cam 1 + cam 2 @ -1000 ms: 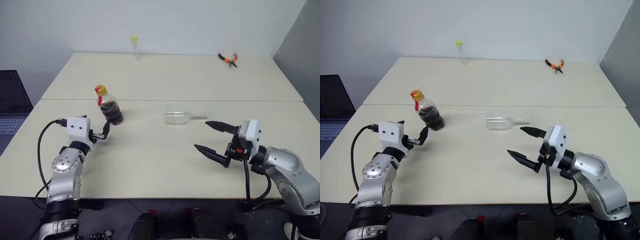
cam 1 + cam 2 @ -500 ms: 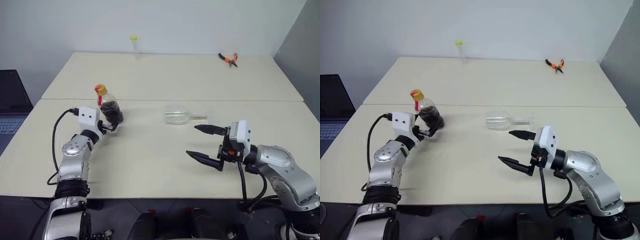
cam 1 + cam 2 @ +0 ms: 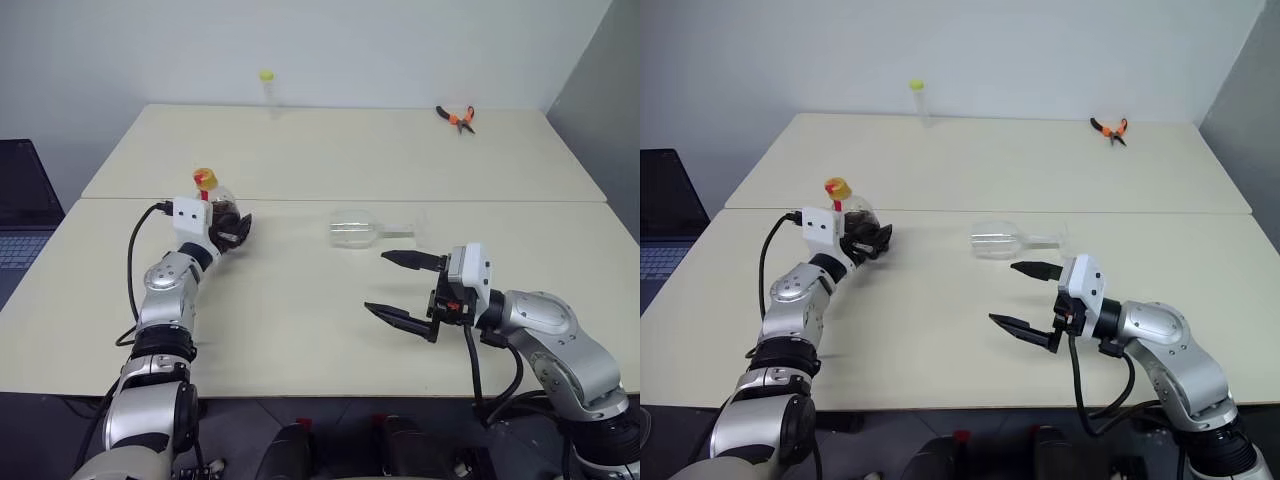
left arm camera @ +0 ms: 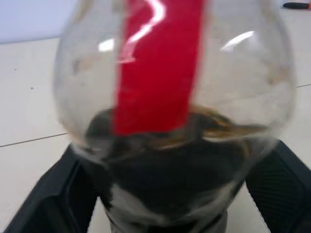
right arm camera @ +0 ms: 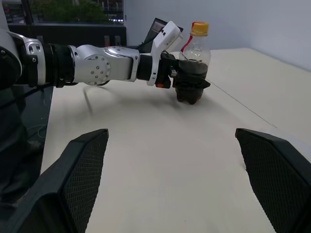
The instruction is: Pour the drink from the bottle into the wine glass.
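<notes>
grasp step: left gripper (image 3: 876,240) jaws flank the capped cola bottle (image 3: 853,216), upright on the surface (image 3: 940,300); clamping uncertain. right gripper (image 3: 1025,297) jaws wide apart. wine glass (image 3: 998,242) lies sideways, needs righting before pouring.

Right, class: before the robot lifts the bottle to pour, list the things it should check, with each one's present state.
1. Left claw fingers on both sides of the bottle: ok.
2. Grip fully closed on it: cannot tell.
3. Bottle upright: ok.
4. Yellow cap removed: not ok, it is on.
5. Wine glass standing upright: not ok, it lies on its side on the table.
6. Right claw open and empty: ok.
</notes>
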You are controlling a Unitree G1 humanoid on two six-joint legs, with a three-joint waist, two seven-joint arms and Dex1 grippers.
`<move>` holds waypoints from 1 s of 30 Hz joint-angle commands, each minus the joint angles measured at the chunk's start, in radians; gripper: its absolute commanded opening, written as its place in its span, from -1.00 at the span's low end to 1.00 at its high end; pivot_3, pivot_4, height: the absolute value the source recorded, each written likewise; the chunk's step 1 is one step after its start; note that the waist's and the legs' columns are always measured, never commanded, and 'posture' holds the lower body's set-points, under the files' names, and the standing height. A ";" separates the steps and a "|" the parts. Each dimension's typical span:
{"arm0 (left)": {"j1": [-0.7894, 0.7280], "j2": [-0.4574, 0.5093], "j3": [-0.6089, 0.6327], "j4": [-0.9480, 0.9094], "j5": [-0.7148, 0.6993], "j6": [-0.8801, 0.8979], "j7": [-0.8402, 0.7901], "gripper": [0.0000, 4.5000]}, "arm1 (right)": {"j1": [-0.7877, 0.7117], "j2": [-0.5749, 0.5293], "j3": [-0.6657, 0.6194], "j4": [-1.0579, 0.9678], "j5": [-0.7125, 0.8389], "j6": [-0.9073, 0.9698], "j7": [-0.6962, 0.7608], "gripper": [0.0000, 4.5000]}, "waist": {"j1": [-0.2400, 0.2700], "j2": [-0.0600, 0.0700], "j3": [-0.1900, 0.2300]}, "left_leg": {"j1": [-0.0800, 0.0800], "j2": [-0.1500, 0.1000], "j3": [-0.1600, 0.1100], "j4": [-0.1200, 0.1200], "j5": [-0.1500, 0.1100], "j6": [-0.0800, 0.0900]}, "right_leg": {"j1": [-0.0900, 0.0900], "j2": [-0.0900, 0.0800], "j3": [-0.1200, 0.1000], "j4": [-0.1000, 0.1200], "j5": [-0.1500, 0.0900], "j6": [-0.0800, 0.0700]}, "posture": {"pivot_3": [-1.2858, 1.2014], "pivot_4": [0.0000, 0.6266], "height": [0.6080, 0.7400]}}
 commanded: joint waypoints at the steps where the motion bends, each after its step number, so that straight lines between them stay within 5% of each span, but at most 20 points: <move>1: -0.012 -0.001 -0.001 -0.054 -0.024 -0.015 -0.028 0.26 | -0.020 0.010 -0.027 -0.043 0.024 0.006 -0.020 1.00 | 0.000 0.000 0.000 | 0.000 0.000 0.000 0.000 0.000 0.000 | 0.000 0.000 0.000 0.000 0.000 0.000 | 0.03 -0.52 1.00; 7: 0.067 -0.008 -0.050 -0.266 -0.033 0.053 -0.098 -0.11 | -0.010 0.026 -0.059 -0.092 0.049 0.035 -0.084 1.00 | 0.000 0.000 0.000 | -0.001 0.000 0.000 0.000 0.000 0.000 | 0.000 0.000 0.000 0.000 0.000 0.000 | 0.03 -0.52 1.00; 17: 0.317 -0.003 -0.384 -0.878 -0.117 0.382 -0.367 -0.14 | 0.109 -0.014 -0.205 -0.206 0.107 0.110 -0.190 1.00 | 0.000 0.000 0.000 | -0.001 0.000 0.000 0.000 0.000 0.000 | 0.000 -0.001 0.001 0.000 0.000 0.000 | 0.03 -0.52 1.00; 30: 0.192 -0.017 -0.547 -0.733 -0.068 0.328 -0.567 -0.15 | -0.036 -0.049 -0.164 -0.322 0.232 0.398 -0.364 1.00 | -0.001 0.000 0.000 | 0.000 0.001 0.000 0.000 0.000 0.000 | 0.001 0.002 0.002 0.000 -0.001 0.000 | 0.03 -0.52 1.00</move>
